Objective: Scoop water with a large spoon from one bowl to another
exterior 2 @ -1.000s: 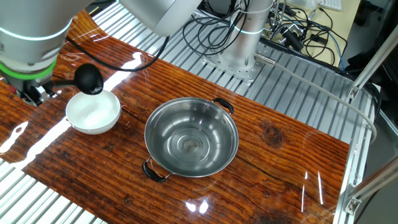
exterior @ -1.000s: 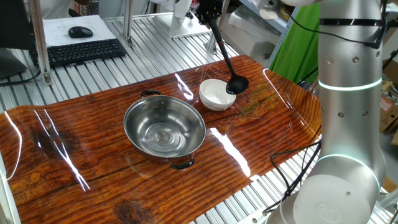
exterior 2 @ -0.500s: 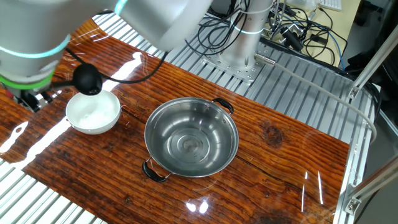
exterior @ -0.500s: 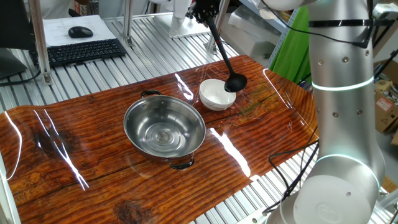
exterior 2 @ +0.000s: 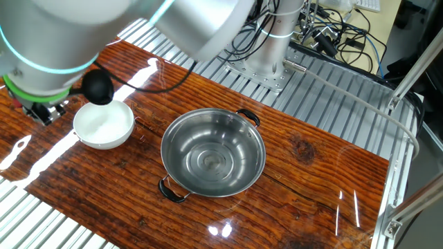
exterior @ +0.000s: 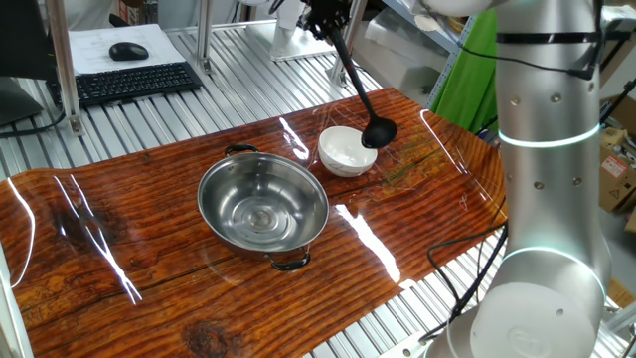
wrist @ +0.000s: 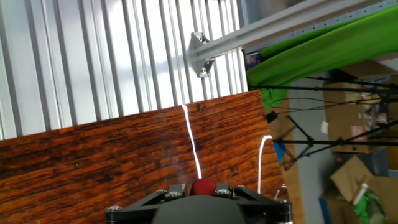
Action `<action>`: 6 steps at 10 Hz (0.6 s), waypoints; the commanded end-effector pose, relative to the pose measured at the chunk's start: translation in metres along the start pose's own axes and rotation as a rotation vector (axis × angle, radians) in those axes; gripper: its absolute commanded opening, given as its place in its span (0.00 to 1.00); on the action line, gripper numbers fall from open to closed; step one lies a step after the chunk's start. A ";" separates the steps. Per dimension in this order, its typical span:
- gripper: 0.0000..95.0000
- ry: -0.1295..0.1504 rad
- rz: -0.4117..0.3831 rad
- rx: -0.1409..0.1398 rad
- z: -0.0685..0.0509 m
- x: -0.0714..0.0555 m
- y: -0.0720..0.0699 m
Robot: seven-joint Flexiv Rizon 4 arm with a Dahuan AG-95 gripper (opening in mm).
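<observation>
One fixed view: we see the ladle [exterior: 360,94] held by its handle top in the gripper [exterior: 324,18], jaws clamped on it; its cup sits at the far rim of the white bowl [exterior: 346,151], barely shifted from a second ago.

Other fixed view: cup at the bowl rim; steel bowl [exterior 2: 213,153] apart; we judge pouring under way.

Hand view: table, gripper parts and surroundings show.

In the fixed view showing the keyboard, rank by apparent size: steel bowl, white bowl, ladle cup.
1. Steel bowl, clearly the largest.
2. White bowl, roughly half as wide.
3. Ladle cup, the smallest.
All three sit at similar depth, so the order looks reliable.
</observation>
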State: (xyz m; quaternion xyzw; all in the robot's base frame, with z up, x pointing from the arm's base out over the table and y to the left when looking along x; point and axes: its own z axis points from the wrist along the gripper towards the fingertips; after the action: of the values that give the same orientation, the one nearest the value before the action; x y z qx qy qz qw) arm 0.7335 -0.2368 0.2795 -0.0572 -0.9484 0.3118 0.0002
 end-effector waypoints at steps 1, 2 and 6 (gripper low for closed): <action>0.00 -0.004 -0.001 0.017 -0.001 0.001 0.000; 0.00 -0.003 -0.002 0.022 -0.001 0.001 0.001; 0.00 0.001 -0.008 0.034 -0.002 0.001 0.001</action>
State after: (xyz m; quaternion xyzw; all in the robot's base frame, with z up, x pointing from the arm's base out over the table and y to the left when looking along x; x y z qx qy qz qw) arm 0.7303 -0.2344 0.2803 -0.0520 -0.9418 0.3321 0.0004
